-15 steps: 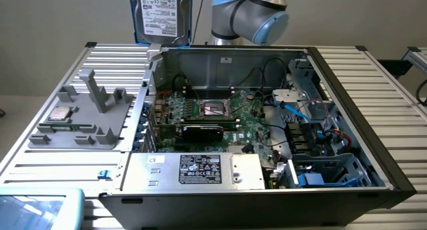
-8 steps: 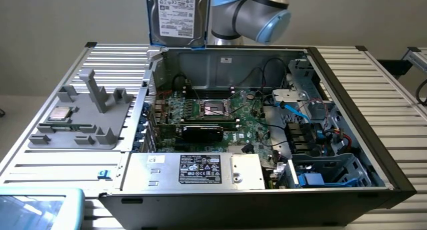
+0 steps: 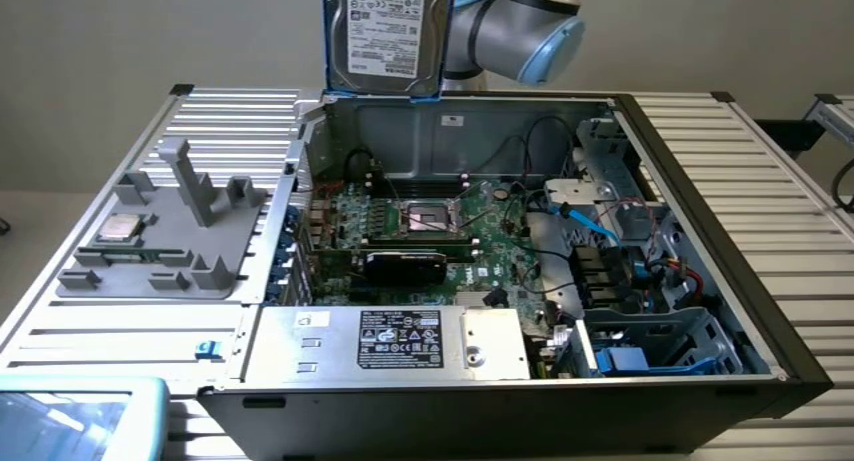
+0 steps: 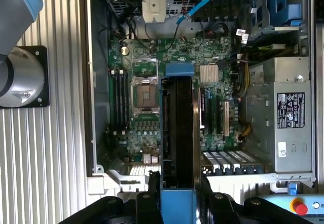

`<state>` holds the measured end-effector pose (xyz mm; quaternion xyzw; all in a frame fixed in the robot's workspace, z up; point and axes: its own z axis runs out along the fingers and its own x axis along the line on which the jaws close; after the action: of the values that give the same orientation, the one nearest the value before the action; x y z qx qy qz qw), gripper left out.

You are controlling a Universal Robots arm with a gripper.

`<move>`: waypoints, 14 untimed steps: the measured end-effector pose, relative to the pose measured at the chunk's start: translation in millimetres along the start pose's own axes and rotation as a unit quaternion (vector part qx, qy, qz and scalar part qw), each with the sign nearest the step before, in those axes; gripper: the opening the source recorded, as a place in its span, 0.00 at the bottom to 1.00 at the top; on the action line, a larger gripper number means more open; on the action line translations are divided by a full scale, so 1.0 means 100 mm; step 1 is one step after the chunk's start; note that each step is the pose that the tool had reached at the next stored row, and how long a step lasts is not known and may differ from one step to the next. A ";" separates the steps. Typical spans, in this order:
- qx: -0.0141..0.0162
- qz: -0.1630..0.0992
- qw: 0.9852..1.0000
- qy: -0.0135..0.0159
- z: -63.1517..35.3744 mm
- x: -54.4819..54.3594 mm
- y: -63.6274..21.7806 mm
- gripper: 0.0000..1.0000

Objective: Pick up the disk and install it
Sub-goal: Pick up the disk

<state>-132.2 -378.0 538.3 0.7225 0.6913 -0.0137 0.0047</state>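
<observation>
The disk (image 3: 387, 36) hangs upright high above the back wall of the open computer case (image 3: 694, 241), its white label with black print facing the exterior camera and blue rails along its sides. The grey and blue arm (image 3: 527, 26) stands just behind it. In the wrist view I look down the disk (image 4: 177, 127) edge-on, dark between blue rails, over the motherboard (image 4: 147, 133). My gripper (image 4: 178, 196) is shut on the disk, one black finger (image 4: 153, 191) pressing on each side.
Inside the case lie the motherboard (image 3: 427, 231), a grey power supply with a sticker (image 3: 387, 341), cables and a drive cage with blue parts (image 3: 654, 351). A grey fixture holding a small silver chip (image 3: 120, 228) stands on the slatted table at the exterior view's left.
</observation>
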 end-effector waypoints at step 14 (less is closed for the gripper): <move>0.002 0.000 1.000 0.000 -0.116 -0.24 0.540 0.37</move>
<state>-79.2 -403.7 549.9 0.7224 0.6912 -0.0155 0.0030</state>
